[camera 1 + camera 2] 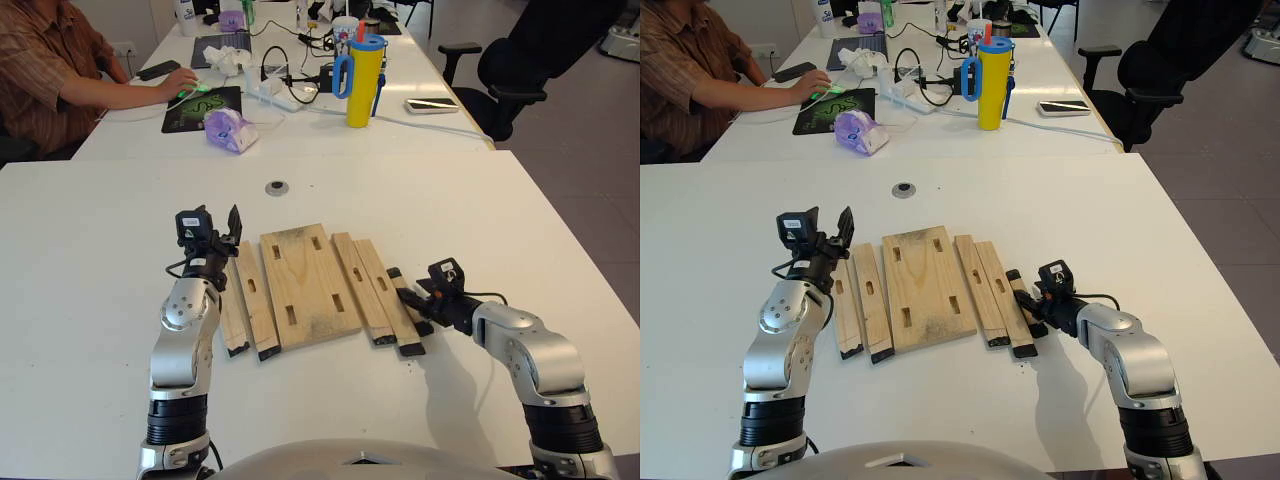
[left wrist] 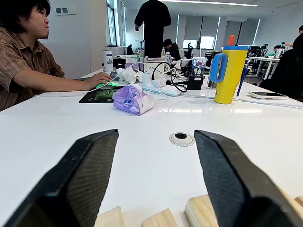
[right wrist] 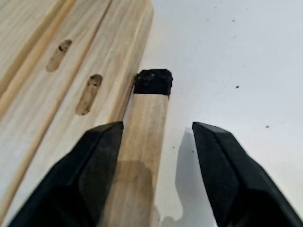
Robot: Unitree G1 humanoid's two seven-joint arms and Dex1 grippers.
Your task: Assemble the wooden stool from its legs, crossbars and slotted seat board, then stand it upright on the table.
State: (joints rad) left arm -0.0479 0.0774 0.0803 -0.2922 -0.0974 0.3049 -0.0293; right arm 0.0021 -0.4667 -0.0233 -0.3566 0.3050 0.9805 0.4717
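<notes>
The slotted seat board [image 1: 305, 285] lies flat in the middle of the white table [image 1: 90, 260]. Two wooden legs [image 1: 250, 300] lie along its left side and two more [image 1: 370, 288] along its right. A thin stick with black ends [image 3: 144, 127] lies furthest right. My right gripper [image 1: 408, 292] is low over that stick, open, with one finger [image 3: 97, 165] on each side of it and the black tip [image 3: 152, 81] just ahead. My left gripper [image 1: 215, 228] stands open above the far ends of the left legs [image 2: 161, 218], holding nothing.
A round cable grommet [image 1: 277, 188] sits in the table beyond the boards. On the far table are a yellow tumbler [image 1: 364, 80], a purple tissue pack [image 1: 230, 130], a phone [image 1: 432, 105] and cables; a person sits there at the left. An office chair [image 1: 500, 80] stands at the right.
</notes>
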